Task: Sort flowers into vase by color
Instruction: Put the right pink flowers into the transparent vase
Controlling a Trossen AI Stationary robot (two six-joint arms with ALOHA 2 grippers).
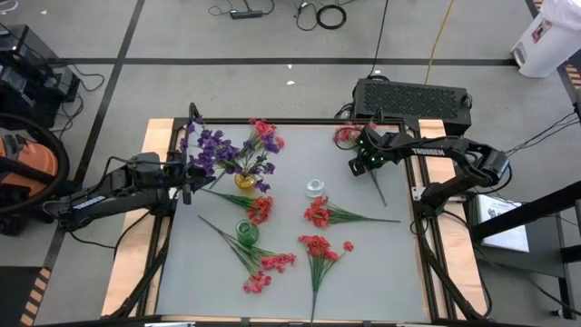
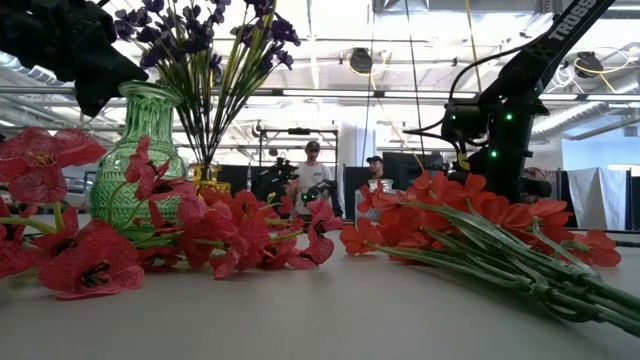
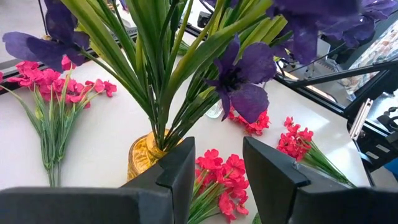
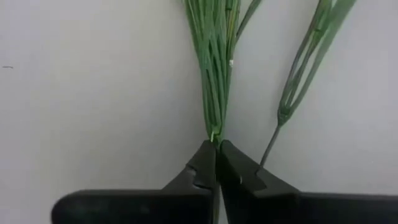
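Worktop: pale grey worktop inside a dark frame, workshop room behind it with two people standing way back in the low view.
Front edge: two pink-red sprigs lying flat nearest the front, one with its blossoms toward the right, one pointing its stem straight at the front edge.
Green vase: small green glass vase a bit further in, standing upright between the loose sprigs.
Middle row: another pink-red sprig lies with its long stem running off to the right; a clear glass vase stands just behind it.
Yellow vase: amber vase holding the purple flowers, with one pink-red sprig lying on the worktop behind it.
Left gripper: left gripper hovers right by the yellow vase, fingers spread apart with nothing between them.
Right gripper: right gripper at the far right corner, pinched tight on the stem of a pink-red sprig, whose blossoms sit at the far edge of the worktop.
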